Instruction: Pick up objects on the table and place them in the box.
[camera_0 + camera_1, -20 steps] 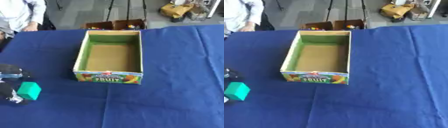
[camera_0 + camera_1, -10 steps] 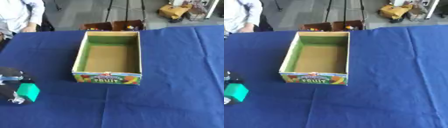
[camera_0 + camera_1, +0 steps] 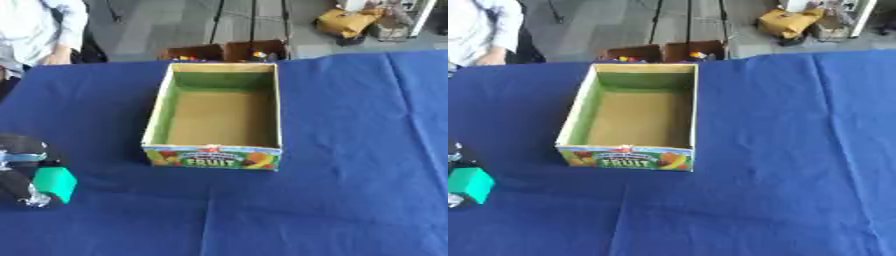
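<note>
Setting: blue tablecloth (image 3: 350,150) covers the whole work surface, creased in places; beyond its far edge lie a grey floor and some clutter.

Box: an open cardboard box (image 3: 217,157) with a green inner lining and a fruit-printed front panel stands near the middle of the cloth, slightly towards 11 o'clock. Its brown floor looks bare.

Object: a small teal block (image 3: 56,183) sits at about 8 o'clock from the box, well apart from it, close to the picture's left edge.

Left hand: the left hand (image 3: 21,172), black with silver parts, is curled around the teal block from its left side. Whether the block is already firmly held I cannot tell.

Right hand: not visible in either view.

Stage: my judgement is that the hand is still closing on the block and the carry towards 2 o'clock, over the near wall, comes after the grasp.

Risk, wall: the front panel stands between block and opening. A low carry could knock the block against the rim or push the light box across the cloth.

Risk, grip: only one side of the block shows against the fingers. If the hold is off-centre, the block could twist out on the way.

Risk, cloth: fingers close to the fabric could snag a crease and drag it.
</note>
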